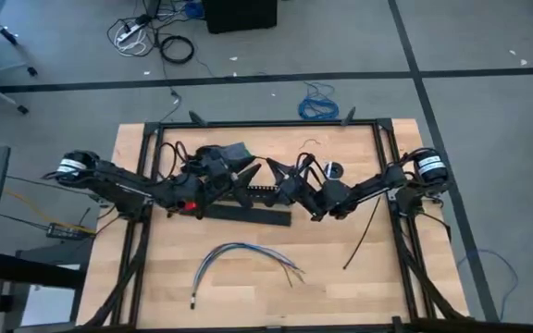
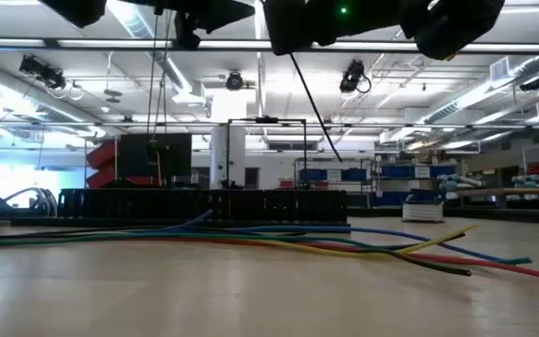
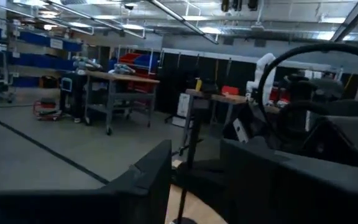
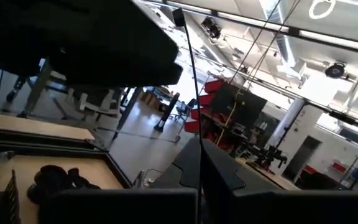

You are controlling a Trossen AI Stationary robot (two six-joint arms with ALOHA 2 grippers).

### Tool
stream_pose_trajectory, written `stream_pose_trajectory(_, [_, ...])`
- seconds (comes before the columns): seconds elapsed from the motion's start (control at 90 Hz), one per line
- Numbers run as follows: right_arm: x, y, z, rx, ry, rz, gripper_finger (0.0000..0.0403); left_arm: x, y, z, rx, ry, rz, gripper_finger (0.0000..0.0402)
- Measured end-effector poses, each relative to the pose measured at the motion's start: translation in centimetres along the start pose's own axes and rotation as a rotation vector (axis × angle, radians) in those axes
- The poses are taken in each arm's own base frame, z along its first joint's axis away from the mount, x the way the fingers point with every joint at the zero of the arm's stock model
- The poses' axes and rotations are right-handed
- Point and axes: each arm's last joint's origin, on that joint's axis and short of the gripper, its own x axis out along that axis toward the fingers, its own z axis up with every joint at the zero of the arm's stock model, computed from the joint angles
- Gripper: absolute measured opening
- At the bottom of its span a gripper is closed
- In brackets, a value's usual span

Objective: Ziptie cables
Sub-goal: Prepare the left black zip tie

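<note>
The black slotted channel [image 1: 248, 213] lay across the middle of the wooden table [image 1: 155, 287], and most of the open board was on the near side of it, toward the table's front edge. There the cables [image 1: 243, 254] rested in a loose arc, well apart from the channel and clear of both arms, their splayed ends pointing toward the right side. One ziptie [image 1: 363, 236] lay slantwise on the bare wood to the right of the channel, close to the table's right rail. Both arms were raised over the channel's far side, meeting nose to nose. The right gripper [image 1: 280, 173] was closed on the second ziptie [image 4: 191, 93], pinched upright between its fingers. The left gripper [image 1: 245, 173] hung just beside it; whether its fingers were apart or together could not be told.
</note>
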Motion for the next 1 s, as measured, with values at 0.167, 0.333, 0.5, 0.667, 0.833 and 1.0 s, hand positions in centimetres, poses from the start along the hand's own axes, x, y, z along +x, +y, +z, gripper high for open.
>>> stream_pose_trajectory(0.167, [0.00, 0.06, -0.08, -0.009, 0.010, 0.001, 0.0000, 0.01, -0.02, 0.29, 0.044, -0.028, -0.001, 0.0131])
stream_pose_trajectory(0.333, [-0.07, 0.09, -0.04, -0.008, 0.012, 0.001, 0.0000, 0.00, -0.03, 0.36, 0.080, -0.034, -0.002, 0.0131])
stream_pose_trajectory(0.5, [-0.12, 0.10, -0.04, 0.003, 0.020, -0.005, 0.0000, 0.00, -0.03, 0.32, 0.106, -0.030, -0.001, 0.0131])
stream_pose_trajectory(0.667, [-0.38, 0.25, 0.12, 0.010, 0.018, 0.001, 0.0000, 0.00, -0.02, -0.06, 0.136, 0.003, -0.002, 0.0131])
stream_pose_trajectory(0.833, [-0.41, 0.26, 0.13, 0.011, 0.017, 0.002, 0.0000, 0.00, -0.01, -0.26, 0.228, 0.020, -0.003, 0.0131])
stream_pose_trajectory(1.0, [-0.45, 0.29, 0.16, 0.012, 0.016, 0.003, 0.0000, 0.00, -0.04, -0.16, 0.318, 0.010, -0.011, 0.0131])
